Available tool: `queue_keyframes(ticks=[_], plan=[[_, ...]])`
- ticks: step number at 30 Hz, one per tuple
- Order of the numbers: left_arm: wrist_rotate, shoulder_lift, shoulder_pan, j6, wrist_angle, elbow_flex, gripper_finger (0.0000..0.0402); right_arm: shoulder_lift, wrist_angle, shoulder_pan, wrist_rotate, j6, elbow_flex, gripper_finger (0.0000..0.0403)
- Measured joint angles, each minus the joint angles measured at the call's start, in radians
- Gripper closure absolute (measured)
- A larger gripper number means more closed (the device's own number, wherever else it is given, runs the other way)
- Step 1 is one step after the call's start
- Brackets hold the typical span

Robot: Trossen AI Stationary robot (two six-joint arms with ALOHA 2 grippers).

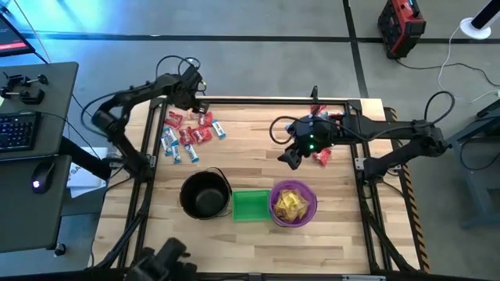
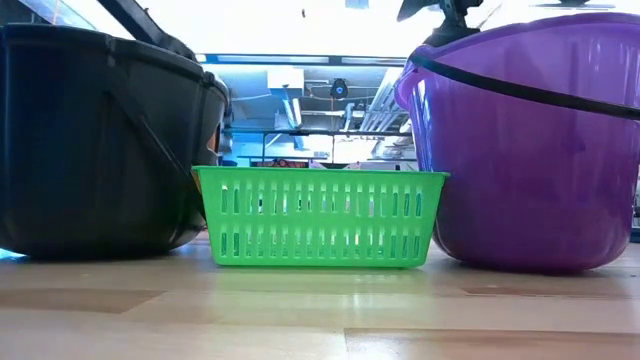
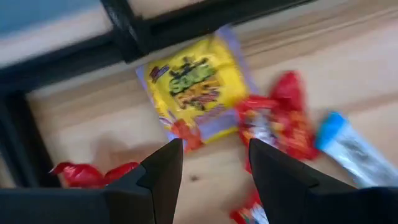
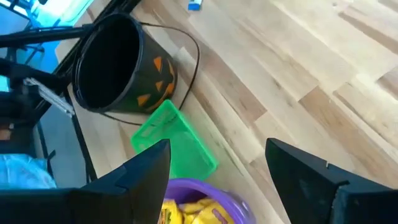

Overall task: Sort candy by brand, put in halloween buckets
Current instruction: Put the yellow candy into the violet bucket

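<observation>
Red and blue-and-white candies (image 1: 190, 133) lie scattered on the table's far-left part. My left gripper (image 3: 214, 155) is open above a yellow candy packet (image 3: 194, 87) near the far edge, with red candies (image 3: 277, 124) beside it. My right gripper (image 4: 217, 165) is open in the air, to the far side of the purple bucket (image 1: 293, 204), which holds yellow candies (image 4: 189, 213). The black pail (image 1: 205, 193) and green basket (image 1: 250, 205) stand in a row near the middle of the table. A few red candies (image 1: 322, 156) lie by the right arm.
A black frame rail (image 3: 186, 28) runs along the table's far edge just beyond the yellow packet. The low view shows the three buckets side by side, green basket (image 2: 320, 215) in the middle. Bare wood lies between the candies and the buckets.
</observation>
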Motion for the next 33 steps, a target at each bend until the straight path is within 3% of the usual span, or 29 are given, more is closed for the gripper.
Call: queue_keyframes(ticks=[8, 17, 28, 31, 33], plan=[[0.061, 0.185, 0.069, -0.009, -0.006, 0.101, 0.0229, 0.0, 0.01, 0.002, 0.022, 0.039, 0.0, 0.0146], [0.114, 0.253, 0.086, -0.009, -0.006, 0.165, 0.0229, 0.0, 0.015, 0.002, 0.064, 0.096, 0.0, 0.0146], [0.08, 0.296, 0.086, 0.044, -0.032, 0.17, 0.0231, 0.0, 0.062, 0.002, 0.096, 0.123, 0.0, 0.0146], [0.067, 0.292, 0.084, 0.07, -0.033, 0.168, 0.0252, 0.0, 0.062, 0.004, 0.096, 0.138, 0.0, 0.0146], [0.061, 0.284, 0.083, 0.08, -0.037, 0.166, 0.0288, 0.0, 0.062, 0.008, 0.097, 0.139, 0.0, 0.0146]])
